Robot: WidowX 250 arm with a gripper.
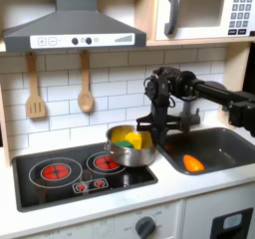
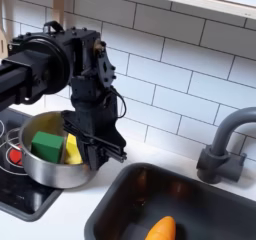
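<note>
A silver pot (image 1: 131, 149) sits to the right of the right-hand burner of the toy stove (image 1: 60, 183) in the first exterior view, just beside the sink (image 1: 224, 143). Inside it lie a green block (image 2: 46, 144) and a yellow piece (image 2: 72, 150), touching one another. In the second exterior view the gripper (image 2: 100, 144) hangs over the pot's rim at about three o'clock, fingers pointing down; it looks pressed onto the rim, though the dark fingers blur together and I cannot tell for sure. An orange carrot-like thing (image 2: 159, 228) lies in the sink, at about four o'clock from the pot. A grey faucet (image 2: 224, 144) stands behind the sink. Two wooden utensils (image 1: 60, 87) hang on the tiled wall at about ten o'clock.
</note>
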